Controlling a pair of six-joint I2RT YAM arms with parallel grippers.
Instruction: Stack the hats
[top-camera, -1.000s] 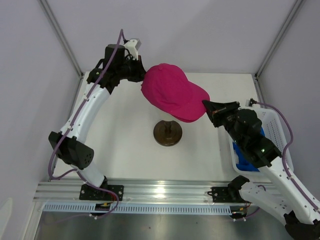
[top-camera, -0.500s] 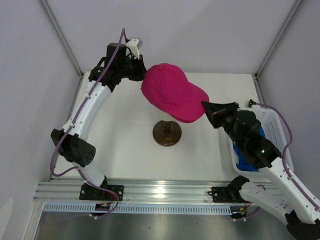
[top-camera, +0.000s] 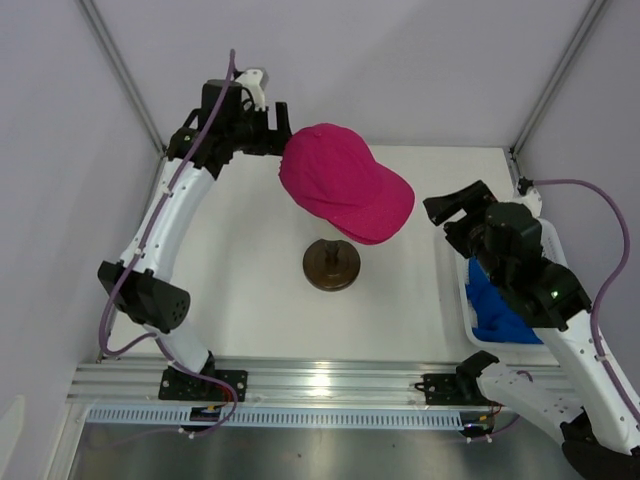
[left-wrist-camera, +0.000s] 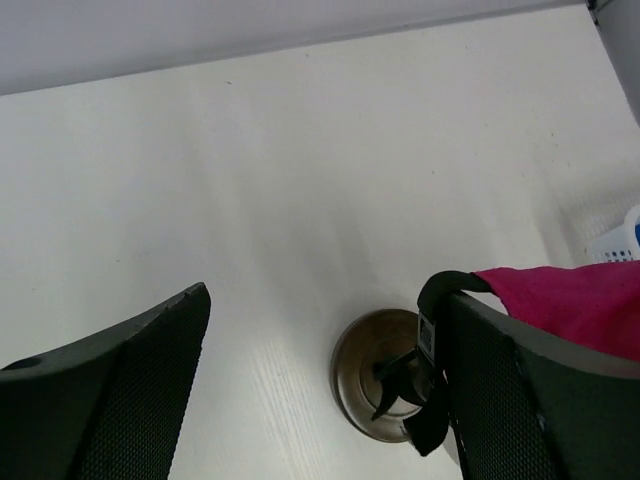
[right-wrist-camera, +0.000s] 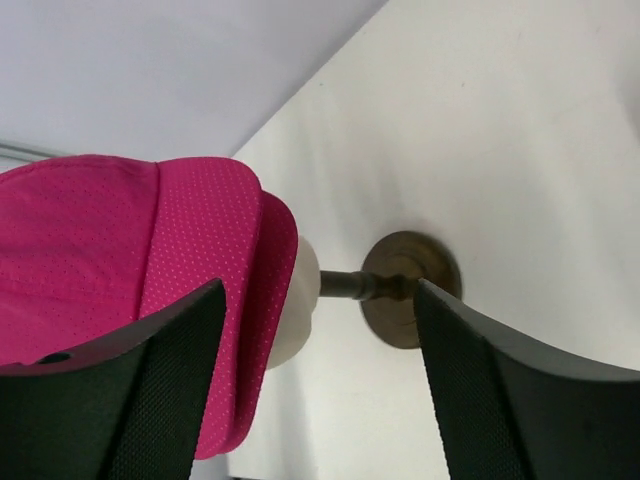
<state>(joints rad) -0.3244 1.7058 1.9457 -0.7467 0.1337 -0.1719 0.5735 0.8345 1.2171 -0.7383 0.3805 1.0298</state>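
Count: one magenta-pink hat, one mass of royal blue hat fabric whose number cannot be told, one mannequin head, one dark round stand, one white basket. The pink hat sits on the mannequin head directly above the stand. Its long axis runs from far-left to near-right of the stand, with the brim pointing right toward the basket. A black rear strap hangs from it. The basket stands on the tabletop right of the stand and holds the blue fabric. The left gripper is at the hat's rear, far-left of the stand, its fingers spread wide with nothing between them. The right gripper is right of the stand, clear of the brim, fingers apart and empty.
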